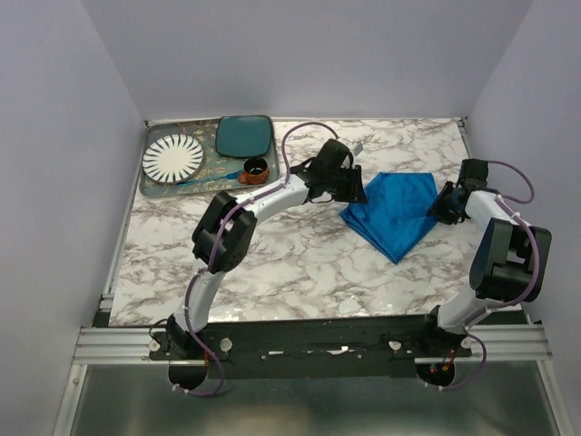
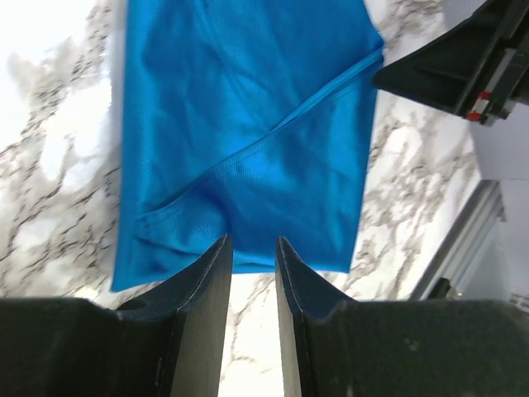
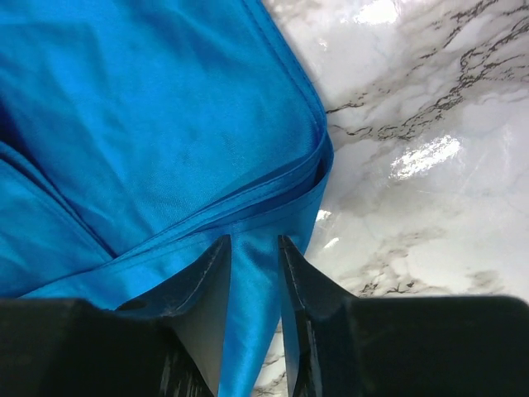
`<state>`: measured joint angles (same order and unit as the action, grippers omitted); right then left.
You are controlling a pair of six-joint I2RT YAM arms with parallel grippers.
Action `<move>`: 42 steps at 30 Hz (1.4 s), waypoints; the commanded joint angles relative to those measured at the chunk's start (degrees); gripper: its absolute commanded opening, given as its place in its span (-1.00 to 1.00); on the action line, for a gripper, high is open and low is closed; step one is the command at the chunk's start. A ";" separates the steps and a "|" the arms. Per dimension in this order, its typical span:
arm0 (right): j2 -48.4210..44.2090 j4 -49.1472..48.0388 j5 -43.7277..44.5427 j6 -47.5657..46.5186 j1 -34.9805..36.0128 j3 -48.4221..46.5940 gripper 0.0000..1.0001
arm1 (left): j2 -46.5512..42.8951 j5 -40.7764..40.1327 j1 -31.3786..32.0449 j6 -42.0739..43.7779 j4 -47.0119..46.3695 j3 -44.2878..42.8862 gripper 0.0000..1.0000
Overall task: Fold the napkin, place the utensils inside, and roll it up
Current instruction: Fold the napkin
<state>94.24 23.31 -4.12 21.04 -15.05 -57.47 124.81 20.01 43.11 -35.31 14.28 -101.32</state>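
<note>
The bright blue napkin (image 1: 396,212) lies folded on the marble table, right of centre, one point toward the near edge. My left gripper (image 1: 356,188) is at its left edge; in the left wrist view the jaws (image 2: 252,241) stand slightly apart, empty, tips just at the cloth's edge (image 2: 248,124). My right gripper (image 1: 443,205) is at the napkin's right corner; its jaws (image 3: 254,241) stand apart with the layered cloth edge (image 3: 165,141) running between them, not pinched. The slim fork (image 1: 211,180) lies on the tray at the back left.
A grey tray (image 1: 154,186) at the back left holds a white striped plate (image 1: 172,157), a dark teal plate (image 1: 243,135) and a small brown cup (image 1: 255,170). Walls close the table at the back and sides.
</note>
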 commanded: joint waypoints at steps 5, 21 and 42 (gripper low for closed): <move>-2.92 0.68 -0.80 -1.53 0.55 -0.54 -0.23 | 6.05 6.27 1.27 -6.26 -5.32 -5.47 -0.43; -13.63 2.00 -0.72 -5.91 22.67 4.47 -0.18 | 8.08 -2.08 0.75 2.44 3.21 -5.38 -0.59; -19.08 -0.72 13.27 -23.93 39.92 8.07 0.02 | -0.61 -0.85 -1.19 -0.10 4.00 -3.54 -0.41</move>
<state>77.71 25.41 5.89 3.53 22.11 -52.64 129.80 17.63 43.35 -33.78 17.91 -102.78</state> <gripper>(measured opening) 0.504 0.236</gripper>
